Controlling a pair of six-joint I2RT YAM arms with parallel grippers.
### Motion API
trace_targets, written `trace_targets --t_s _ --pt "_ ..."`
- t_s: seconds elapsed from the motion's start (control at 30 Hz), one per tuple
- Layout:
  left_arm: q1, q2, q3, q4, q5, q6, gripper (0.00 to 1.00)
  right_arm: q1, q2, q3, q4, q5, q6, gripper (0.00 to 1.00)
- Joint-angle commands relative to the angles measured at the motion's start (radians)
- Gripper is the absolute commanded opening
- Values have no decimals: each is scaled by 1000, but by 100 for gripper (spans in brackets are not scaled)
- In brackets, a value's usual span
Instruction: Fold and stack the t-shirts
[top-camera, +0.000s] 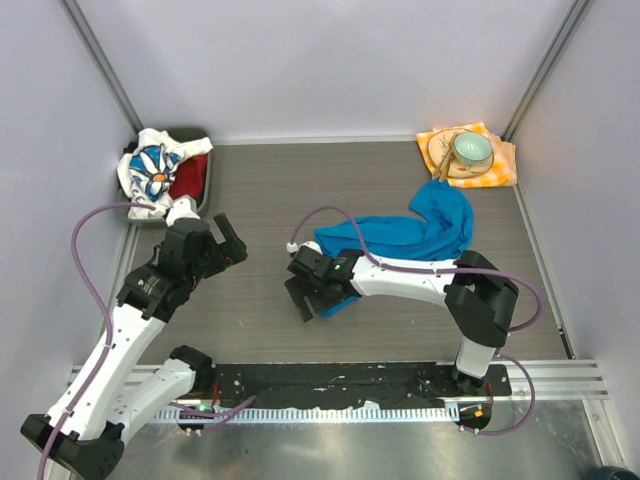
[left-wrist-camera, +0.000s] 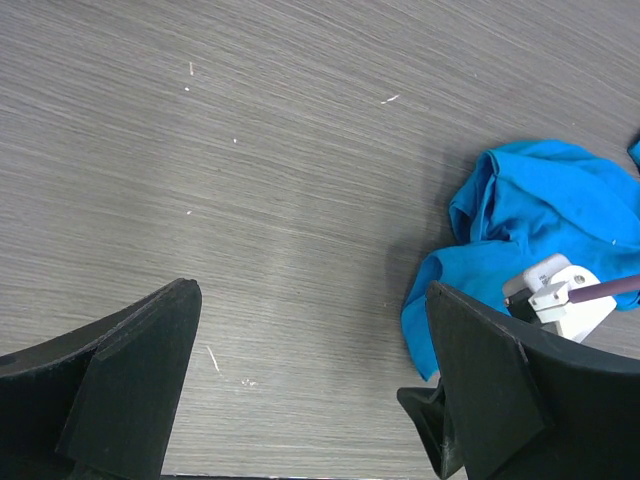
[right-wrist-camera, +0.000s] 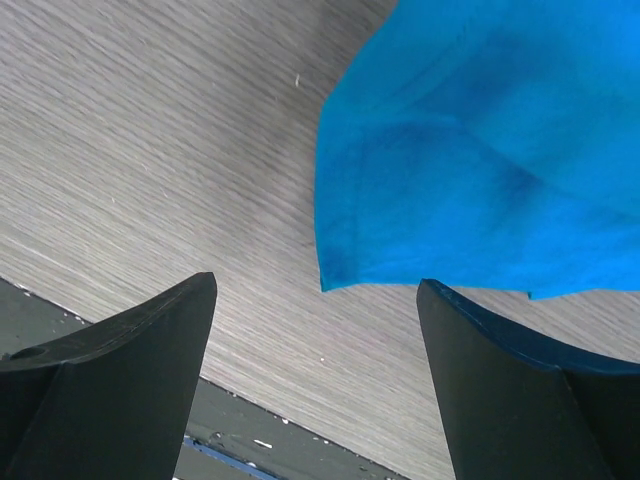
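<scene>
A bright blue t-shirt (top-camera: 425, 228) lies crumpled on the grey table right of centre, also seen in the left wrist view (left-wrist-camera: 545, 205). Its near corner (right-wrist-camera: 470, 150) lies just beyond my right gripper (right-wrist-camera: 315, 282), which stands open over bare table with nothing between its fingers. In the top view the right gripper (top-camera: 300, 297) sits at the shirt's left end. My left gripper (top-camera: 234, 243) hangs open over the table left of centre (left-wrist-camera: 310, 290), apart from the shirt. A white daisy-print t-shirt (top-camera: 148, 170) and a red t-shirt (top-camera: 192, 176) lie bunched in a dark tray (top-camera: 207, 137) at the back left.
An orange-and-white checked napkin (top-camera: 503, 172) at the back right carries a plate, a pale green bowl (top-camera: 472, 148) and chopsticks. A black rail (top-camera: 350, 380) runs along the near table edge. Grey walls close in on three sides.
</scene>
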Motion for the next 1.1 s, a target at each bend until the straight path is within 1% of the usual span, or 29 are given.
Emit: trace_targets --t_s 0.0,0.37,0.47,0.57,0.83,0.87,0.93,0.97,1.03,1.07 --pt "6 9 -11 42 -8 14 100 11 43 72 -26 40 -35 88" --pt "6 10 -11 41 -16 23 100 14 92 54 0 41 -44 84" --pt "6 13 -10 44 -14 23 100 14 104 43 1 52 -47 80" --pt "6 16 -11 44 -13 23 100 14 113 23 12 54 -47 71" --pt "6 19 -16 48 -14 23 100 13 127 -17 32 75 -44 58" --pt "6 21 -17 48 -13 23 100 13 129 -18 32 78 -42 52" --pt "6 21 -22 51 -13 23 100 13 133 -28 33 89 -42 45" --pt "6 21 -22 53 -13 23 100 13 135 -31 33 92 -41 35" --pt "6 22 -24 50 -13 22 100 13 133 -34 24 100 -41 25" --pt "6 22 -24 51 -11 22 100 13 130 -34 20 106 -42 14"
